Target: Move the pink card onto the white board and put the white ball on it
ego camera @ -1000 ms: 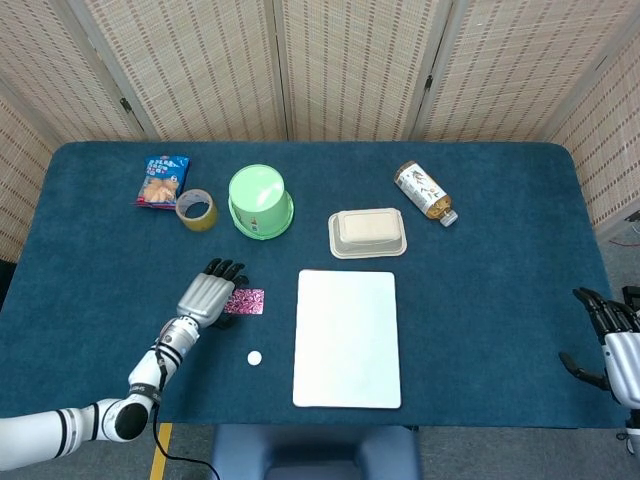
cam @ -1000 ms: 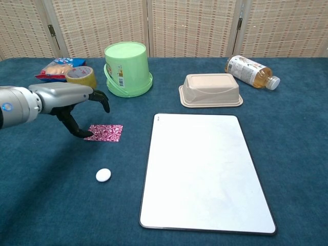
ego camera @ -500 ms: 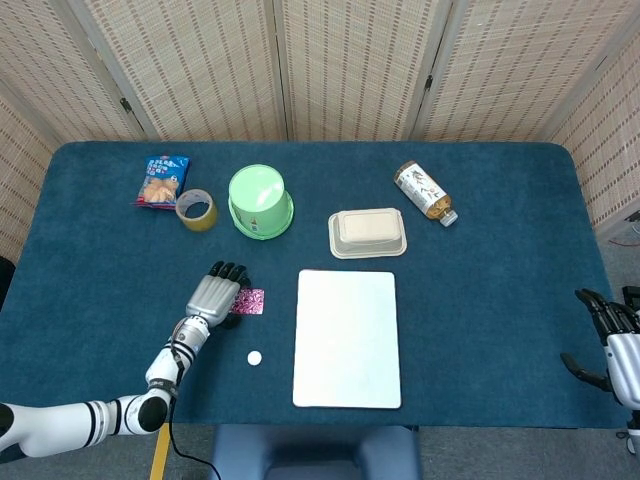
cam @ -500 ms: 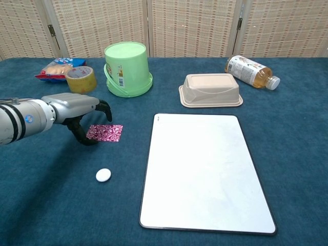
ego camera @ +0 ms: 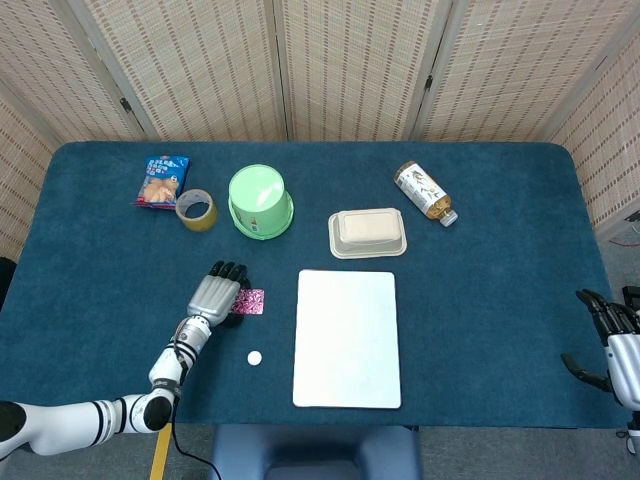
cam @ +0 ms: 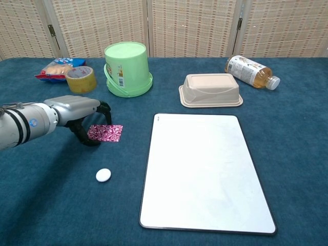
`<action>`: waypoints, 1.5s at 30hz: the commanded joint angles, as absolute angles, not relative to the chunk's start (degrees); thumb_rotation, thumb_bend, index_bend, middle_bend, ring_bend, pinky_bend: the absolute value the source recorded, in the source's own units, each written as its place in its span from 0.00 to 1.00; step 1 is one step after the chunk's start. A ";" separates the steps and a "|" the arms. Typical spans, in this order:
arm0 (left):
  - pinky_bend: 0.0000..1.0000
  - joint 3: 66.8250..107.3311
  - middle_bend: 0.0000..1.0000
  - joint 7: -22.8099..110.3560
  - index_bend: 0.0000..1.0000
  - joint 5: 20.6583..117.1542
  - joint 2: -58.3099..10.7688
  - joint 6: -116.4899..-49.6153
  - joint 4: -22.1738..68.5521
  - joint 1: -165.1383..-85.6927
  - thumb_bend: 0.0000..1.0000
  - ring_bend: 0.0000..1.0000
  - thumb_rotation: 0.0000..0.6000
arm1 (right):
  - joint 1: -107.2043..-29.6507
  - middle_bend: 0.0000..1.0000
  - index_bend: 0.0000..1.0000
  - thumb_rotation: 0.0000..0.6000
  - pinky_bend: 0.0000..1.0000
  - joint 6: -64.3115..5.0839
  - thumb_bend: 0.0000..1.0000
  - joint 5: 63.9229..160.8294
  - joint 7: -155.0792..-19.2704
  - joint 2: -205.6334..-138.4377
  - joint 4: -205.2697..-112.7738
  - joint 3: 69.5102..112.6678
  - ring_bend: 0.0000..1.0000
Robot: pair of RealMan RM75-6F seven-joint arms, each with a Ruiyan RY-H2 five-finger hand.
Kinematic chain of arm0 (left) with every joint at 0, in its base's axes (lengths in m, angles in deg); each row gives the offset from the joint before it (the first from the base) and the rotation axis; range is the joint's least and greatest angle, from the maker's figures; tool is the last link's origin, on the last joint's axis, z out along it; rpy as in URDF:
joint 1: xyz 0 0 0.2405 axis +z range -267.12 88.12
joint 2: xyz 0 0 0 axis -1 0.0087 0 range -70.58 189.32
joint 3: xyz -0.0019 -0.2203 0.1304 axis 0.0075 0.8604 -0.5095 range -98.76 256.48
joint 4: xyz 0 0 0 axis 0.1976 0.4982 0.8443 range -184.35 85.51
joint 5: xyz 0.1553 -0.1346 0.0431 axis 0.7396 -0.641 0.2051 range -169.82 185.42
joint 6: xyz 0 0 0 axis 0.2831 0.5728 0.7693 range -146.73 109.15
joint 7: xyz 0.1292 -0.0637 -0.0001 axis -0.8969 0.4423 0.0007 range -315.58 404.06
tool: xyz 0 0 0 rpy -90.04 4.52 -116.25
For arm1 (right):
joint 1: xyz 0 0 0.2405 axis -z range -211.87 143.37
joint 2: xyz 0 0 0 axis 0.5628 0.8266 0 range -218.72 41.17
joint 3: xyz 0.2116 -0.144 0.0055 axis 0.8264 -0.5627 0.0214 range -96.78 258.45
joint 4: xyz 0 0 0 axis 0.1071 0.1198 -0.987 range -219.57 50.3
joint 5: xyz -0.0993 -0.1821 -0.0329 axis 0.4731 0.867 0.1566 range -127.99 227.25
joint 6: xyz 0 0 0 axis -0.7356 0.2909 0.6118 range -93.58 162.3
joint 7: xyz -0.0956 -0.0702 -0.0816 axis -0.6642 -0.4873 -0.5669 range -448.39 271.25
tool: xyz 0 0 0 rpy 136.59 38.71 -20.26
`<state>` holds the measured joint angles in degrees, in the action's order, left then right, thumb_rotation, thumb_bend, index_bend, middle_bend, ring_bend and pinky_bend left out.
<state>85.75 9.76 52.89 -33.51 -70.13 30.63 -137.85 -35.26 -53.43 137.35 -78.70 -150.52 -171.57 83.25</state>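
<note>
The left robot hand (cam: 82, 113), lower than a second ago, curls its fingers over the left edge of the pink card (cam: 105, 132) lying flat on the table (cam: 297, 154) left of the white board (cam: 205, 171), grip unconfirmed; a thin card likely needs an edge pinch.

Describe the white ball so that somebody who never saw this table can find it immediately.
Start from the large white board lying flat in the middle of the blue table. Left of the board's near half, alone on the cloth, lies the white ball, nearer the front edge than the pink card at the left hand. It is the only small, round, plain white thing there.
</note>
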 commanded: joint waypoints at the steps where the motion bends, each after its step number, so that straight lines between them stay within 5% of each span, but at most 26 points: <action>1: 0.00 85.52 0.10 11.00 0.35 54.24 -34.21 -70.50 29.56 -137.51 0.35 0.07 1.00 | -35.25 0.15 0.10 1.00 0.16 -53.38 0.25 137.33 -78.78 -150.50 -171.65 83.26 0.20; 11: 0.00 85.19 0.14 14.29 0.42 58.88 -34.60 -71.78 28.60 -136.38 0.35 0.10 1.00 | -35.28 0.15 0.10 1.00 0.16 -53.38 0.25 137.50 -79.08 -150.38 -172.07 83.30 0.20; 29: 0.00 87.13 0.14 14.04 0.42 67.80 -32.93 -72.53 40.33 -139.57 0.35 0.10 1.00 | -34.82 0.15 0.11 1.00 0.16 -53.55 0.24 136.99 -79.98 -150.00 -172.87 83.33 0.20; 45: 0.00 88.25 0.14 5.79 0.40 61.40 -41.78 -70.21 38.17 -146.05 0.35 0.10 1.00 | -34.36 0.15 0.10 1.00 0.16 -53.81 0.25 136.58 -79.39 -150.24 -172.41 83.42 0.20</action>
